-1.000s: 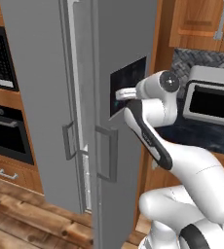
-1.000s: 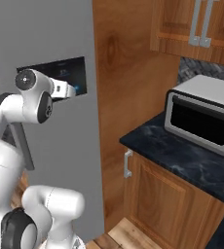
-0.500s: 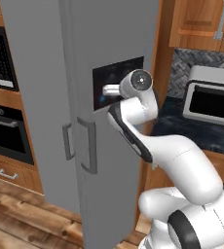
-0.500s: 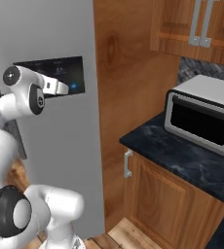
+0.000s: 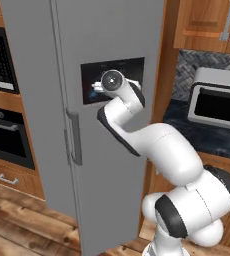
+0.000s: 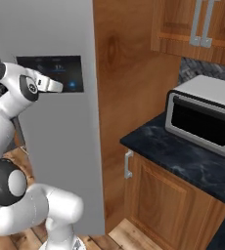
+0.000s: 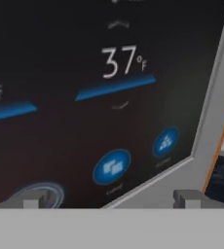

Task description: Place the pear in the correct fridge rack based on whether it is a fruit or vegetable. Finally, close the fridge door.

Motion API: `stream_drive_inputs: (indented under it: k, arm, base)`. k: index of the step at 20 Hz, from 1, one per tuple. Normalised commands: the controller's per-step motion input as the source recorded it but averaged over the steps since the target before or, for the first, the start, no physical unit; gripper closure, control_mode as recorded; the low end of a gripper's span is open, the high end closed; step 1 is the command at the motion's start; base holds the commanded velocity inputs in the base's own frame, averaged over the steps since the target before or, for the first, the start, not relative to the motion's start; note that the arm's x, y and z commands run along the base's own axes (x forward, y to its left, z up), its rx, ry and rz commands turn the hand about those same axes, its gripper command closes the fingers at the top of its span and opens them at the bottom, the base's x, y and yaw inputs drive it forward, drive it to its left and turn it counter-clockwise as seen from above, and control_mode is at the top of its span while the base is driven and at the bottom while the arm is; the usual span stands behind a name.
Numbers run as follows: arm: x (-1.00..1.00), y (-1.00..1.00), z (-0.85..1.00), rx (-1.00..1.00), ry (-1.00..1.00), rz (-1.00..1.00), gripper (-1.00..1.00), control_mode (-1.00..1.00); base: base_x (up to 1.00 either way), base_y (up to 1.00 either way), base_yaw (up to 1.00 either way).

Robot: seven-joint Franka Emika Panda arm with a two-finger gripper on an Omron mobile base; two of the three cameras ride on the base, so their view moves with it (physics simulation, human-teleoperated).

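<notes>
Claw (image 7: 111,198) spread wide, empty, pressed up to the black dispenser panel (image 5: 112,79) of the fridge door (image 5: 107,165). Door still sticking out past its neighbour, so not yet shut. Risk: further pushing, scraping the panel or jamming the fingertips (image 7: 32,200).

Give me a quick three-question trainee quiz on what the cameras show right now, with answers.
1. True or false: the fridge door stands wide open.
2. What number does the black dispenser panel display beside the blue bar?
3. The gripper is at: A) the toaster oven B) the dispenser panel C) the door handle.

Key: 1 false, it's only ajar. 2: 37. 3: B.
</notes>
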Motion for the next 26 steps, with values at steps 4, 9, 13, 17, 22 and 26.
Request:
stream_drive_inputs:
  k: [4, 9, 13, 17, 22, 26]
  arm:
    - [0.52, 0.0, 0.0, 0.0, 0.0, -0.19, -1.0, -1.0]
    - [0.56, 0.0, 0.0, 0.0, 0.0, -0.18, -1.0, -1.0]
    - [0.49, -0.09, -0.03, 0.0, 0.0, -0.15, -1.0, -1.0]
    - [0.39, -0.3, -0.09, 0.0, 0.0, -0.11, -1.0, -1.0]
    - [0.19, -0.51, -0.15, 0.01, 0.0, -0.07, -1.0, -1.0]
    - [0.04, -0.58, -0.23, 0.01, 0.0, -0.05, -1.0, -1.0]
  base:
    - [0.0, 0.0, 0.0]
    - [0.0, 0.0, 0.0]
    - [0.0, 0.0, 0.0]
    - [0.0, 0.0, 0.0]
    - [0.0, 0.0, 0.0]
    - [0.0, 0.0, 0.0]
